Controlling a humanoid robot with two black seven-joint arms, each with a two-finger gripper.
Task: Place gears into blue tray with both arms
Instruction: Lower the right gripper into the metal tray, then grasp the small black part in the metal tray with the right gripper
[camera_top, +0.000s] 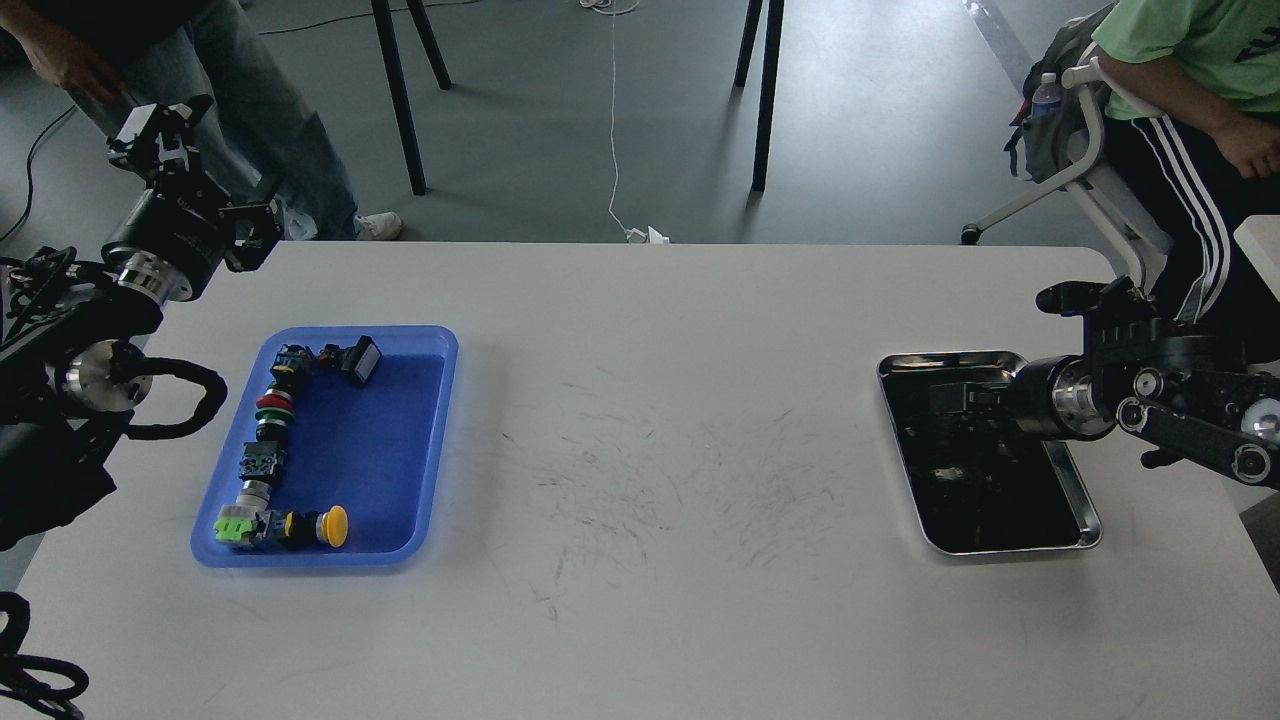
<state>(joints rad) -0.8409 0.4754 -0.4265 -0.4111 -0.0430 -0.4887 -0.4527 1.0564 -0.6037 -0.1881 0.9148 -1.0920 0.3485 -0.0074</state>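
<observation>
At left of the frame, the blue tray (430, 440) holds push-button switches (270, 440) along its left and top edges. The left gripper (160, 135) hangs at upper left, its finger spread unclear. The right gripper (955, 400) reaches into the steel tray (1085, 515) at right, dark against dark; its grip cannot be told, nor can gears be made out.

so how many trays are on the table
2. The blue tray sits on the left side of the table, with push-button switches along its left edge; the steel tray sits on the right, under the right tool.

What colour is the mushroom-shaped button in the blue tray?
Yellow, seen in the head view: button, blue tray.
</observation>
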